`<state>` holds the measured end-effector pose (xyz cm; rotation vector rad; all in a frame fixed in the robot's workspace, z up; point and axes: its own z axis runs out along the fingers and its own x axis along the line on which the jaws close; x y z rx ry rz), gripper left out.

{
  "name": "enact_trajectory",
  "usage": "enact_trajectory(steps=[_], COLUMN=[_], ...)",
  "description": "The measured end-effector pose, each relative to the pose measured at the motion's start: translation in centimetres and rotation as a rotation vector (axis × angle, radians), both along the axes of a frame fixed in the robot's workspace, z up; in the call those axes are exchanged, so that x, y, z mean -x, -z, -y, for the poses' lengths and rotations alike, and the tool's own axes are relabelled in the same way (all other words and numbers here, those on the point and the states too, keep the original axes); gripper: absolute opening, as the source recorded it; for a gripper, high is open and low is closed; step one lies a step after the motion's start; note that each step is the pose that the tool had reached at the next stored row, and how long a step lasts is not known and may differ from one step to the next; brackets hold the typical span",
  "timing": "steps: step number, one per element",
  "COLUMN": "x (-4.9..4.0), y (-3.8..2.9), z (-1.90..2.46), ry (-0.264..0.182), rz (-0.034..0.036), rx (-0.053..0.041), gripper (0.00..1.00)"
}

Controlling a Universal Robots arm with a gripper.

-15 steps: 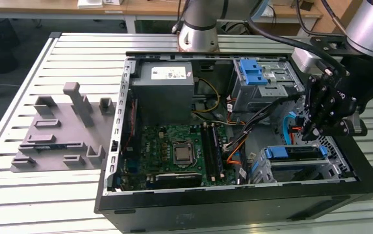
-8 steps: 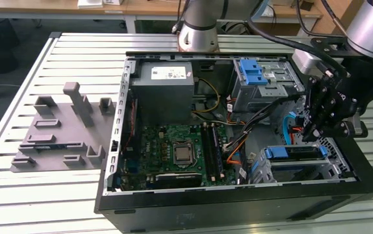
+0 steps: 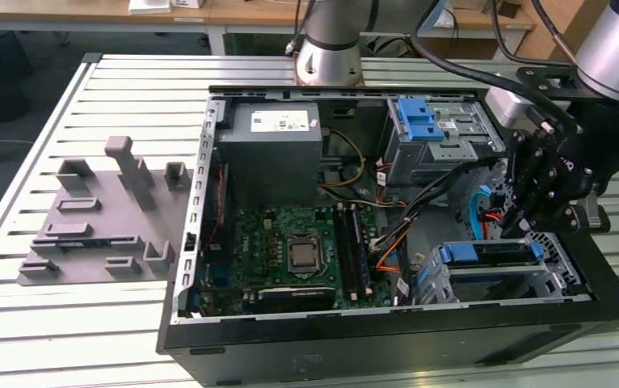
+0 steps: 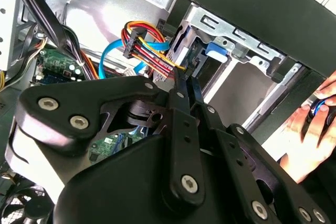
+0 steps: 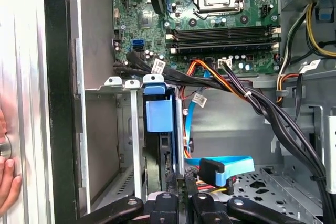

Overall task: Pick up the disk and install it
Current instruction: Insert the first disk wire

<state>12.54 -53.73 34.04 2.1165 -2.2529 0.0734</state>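
1. Disk [image 3: 487,253] standing on edge in the drive cage [image 3: 563,279] at the near corner of the computer case [image 3: 396,343], on the exterior view's right. Blue carrier tab [image 5: 158,111] up at the cage mouth in the first wrist view.
2. Judged mostly seated, though depth in the slot cannot be told for sure.
3. Gripper [image 3: 516,230] just above the cage, on its far side. Fingers [image 4: 177,108] drawn close together in the second wrist view, with something thin most likely clamped between them.
4. For a good seating: press squarely along the slot, on the carrier frame rather than the drive face. Avoid tilting, which looks likely to jam the carrier against the cage rails.
5. Mind the cable bundle [image 5: 210,85] crossing just beyond the cage mouth, and the blue data cable [image 5: 226,162] lying beside the fingertips. Either could snag or get pinched.
6. Watch the person's hand [image 4: 315,124] out over the table beside the case. Best approached slowly with that hand so near.
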Motion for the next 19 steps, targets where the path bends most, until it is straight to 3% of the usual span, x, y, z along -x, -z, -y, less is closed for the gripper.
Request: enact_trajectory(steps=[3,7,11,14,16,19], x=[0.0,-0.05,-0.05,-0.05,-0.05,-0.06], y=[0.12,0.32,0.32,0.35,0.38,0.46], z=[0.02,0.52,0.56,0.62,0.89,1.18], ry=[0.0,0.0,0.0,0.0,0.0,0.0], rz=[-0.0082,-0.009,-0.009,-0.009,-0.009,-0.009], rx=[0.0002,-0.0013,-0.0049,-0.0206,-0.0309,-0.0333], gripper=[0.16,0.16,0.16,0.16,0.16,0.16])
